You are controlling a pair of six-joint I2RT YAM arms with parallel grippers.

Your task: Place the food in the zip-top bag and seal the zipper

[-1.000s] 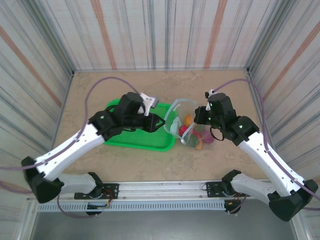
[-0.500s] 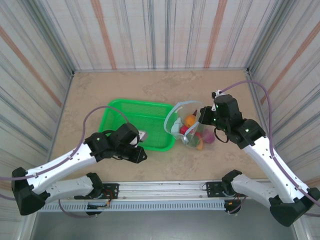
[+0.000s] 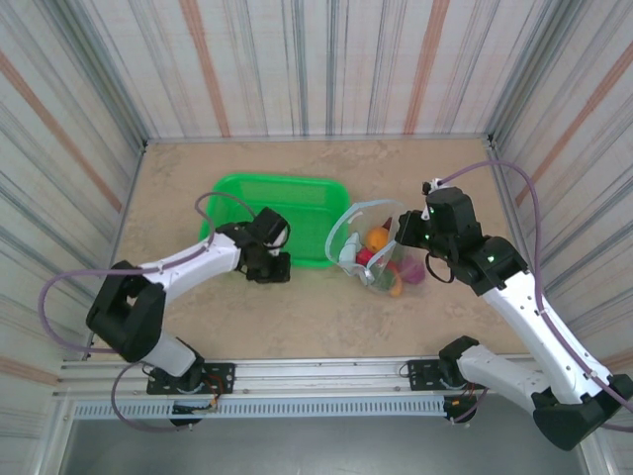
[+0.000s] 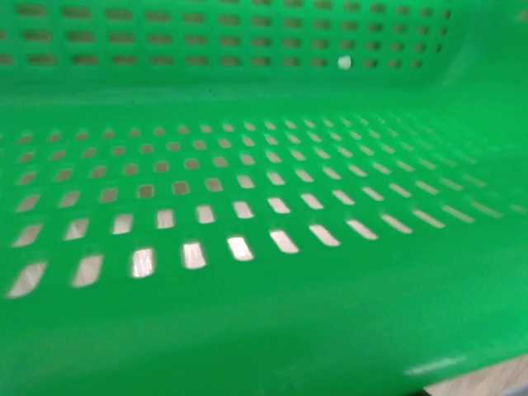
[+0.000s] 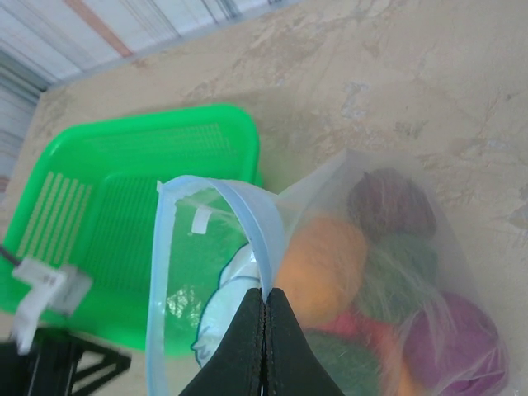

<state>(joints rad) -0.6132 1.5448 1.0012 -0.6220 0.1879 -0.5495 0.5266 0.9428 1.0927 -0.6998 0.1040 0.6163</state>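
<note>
Black right gripper (image 5: pixel 265 293) clamps the light-blue zipper (image 5: pixel 250 221), holding the zip-top bag (image 3: pixel 368 267) open mid-table. Green basket (image 3: pixel 297 213) rim lies just beside at 9 o'clock; bare table (image 3: pixel 326 317) at 6 and 12. Orange, maroon, green, purple food (image 5: pixel 318 260) fills the bag. Left gripper (image 3: pixel 269 262) hangs at the basket's 6 o'clock rim, grip unclear.

The zip-top bag (image 5: pixel 318 194) is thin, clear plastic film, glossy and creased, with a smoother pale blue plastic zipper (image 5: pixel 239 206) along its rim. The food (image 5: pixel 322 260) inside looks like smooth, fairly matt plastic. The green basket (image 4: pixel 247 280) is moulded plastic, slotted, with a soft sheen. The surface (image 5: pixel 396 74) is matt, mottled beige, stone-like.
</note>
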